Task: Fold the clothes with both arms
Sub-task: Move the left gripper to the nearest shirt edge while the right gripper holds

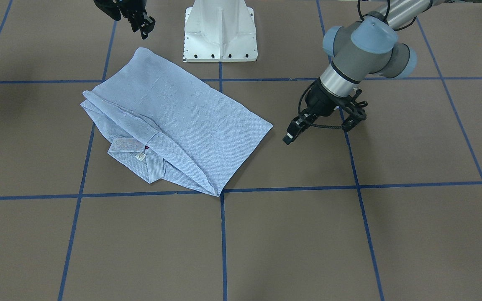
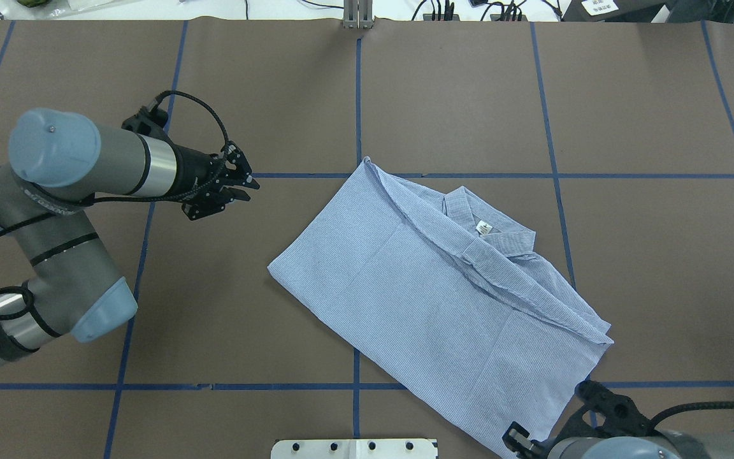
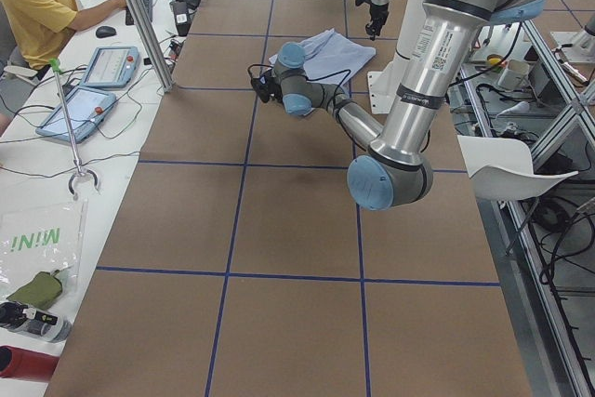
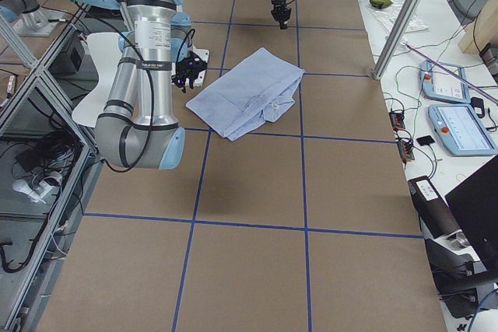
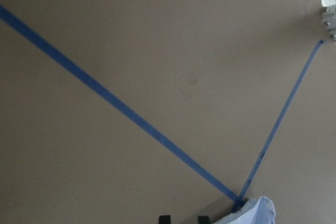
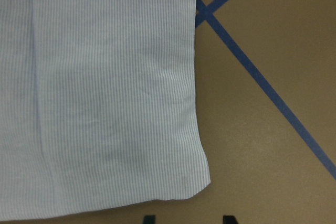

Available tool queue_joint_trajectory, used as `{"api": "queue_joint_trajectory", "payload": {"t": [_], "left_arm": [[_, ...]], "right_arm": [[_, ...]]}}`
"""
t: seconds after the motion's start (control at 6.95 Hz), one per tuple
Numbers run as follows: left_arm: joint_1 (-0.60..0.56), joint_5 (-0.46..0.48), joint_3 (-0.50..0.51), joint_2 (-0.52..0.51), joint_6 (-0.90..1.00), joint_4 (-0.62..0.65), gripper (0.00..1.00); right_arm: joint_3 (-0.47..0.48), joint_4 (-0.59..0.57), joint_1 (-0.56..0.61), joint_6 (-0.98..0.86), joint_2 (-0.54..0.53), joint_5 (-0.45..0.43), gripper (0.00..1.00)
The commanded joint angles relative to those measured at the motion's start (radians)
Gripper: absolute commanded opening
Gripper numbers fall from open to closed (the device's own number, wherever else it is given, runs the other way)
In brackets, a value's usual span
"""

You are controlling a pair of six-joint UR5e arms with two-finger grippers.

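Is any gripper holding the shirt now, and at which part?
Nothing is held. The left gripper stands apart from the shirt; the right gripper hangs open just off one corner.

The shirt [image 2: 431, 299] is light blue with fine white stripes; its label [image 2: 484, 227] is white. Blue tape [image 2: 358, 95] grids the brown surface [image 2: 265, 95]. The left claw [image 2: 252, 190] and right claw [image 1: 141, 30] are black.

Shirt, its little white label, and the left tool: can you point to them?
shirt [image 2: 418, 287]: overhead view, the flat middle panel.
label [image 2: 484, 227]: overhead view, middle of the tag.
left tool [image 2: 251, 190]: overhead view, between its fingertips.
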Motion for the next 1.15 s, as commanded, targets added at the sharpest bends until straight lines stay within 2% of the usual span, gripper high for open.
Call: {"api": "queue_joint_trajectory", "payload": {"t": [0.0, 0.14, 0.29, 0.43, 0.58, 1.01], "left_arm": [[0.093, 0.007, -0.024, 0.008, -0.111, 0.001, 0.43], [0.131, 0.048, -0.025, 0.010, -0.158, 0.030, 0.46], [0.175, 0.129, -0.021, 0.008, -0.162, 0.099, 0.59], [0.211, 0.158, -0.021, 0.005, -0.170, 0.139, 0.60], [0.254, 0.178, -0.009, 0.005, -0.183, 0.142, 0.60], [0.268, 0.179, 0.002, 0.003, -0.182, 0.142, 0.59]], "right_arm": [[0.032, -0.002, 0.140, 0.008, 0.031, 0.001, 1.00], [-0.020, -0.002, 0.276, -0.045, 0.147, 0.012, 1.00], [-0.108, -0.008, 0.384, -0.120, 0.273, 0.013, 1.00], [-0.167, 0.001, 0.453, -0.150, 0.294, 0.047, 1.00], [-0.181, 0.004, 0.487, -0.226, 0.300, 0.079, 1.00], [-0.183, 0.001, 0.492, -0.247, 0.297, 0.082, 1.00]]}}
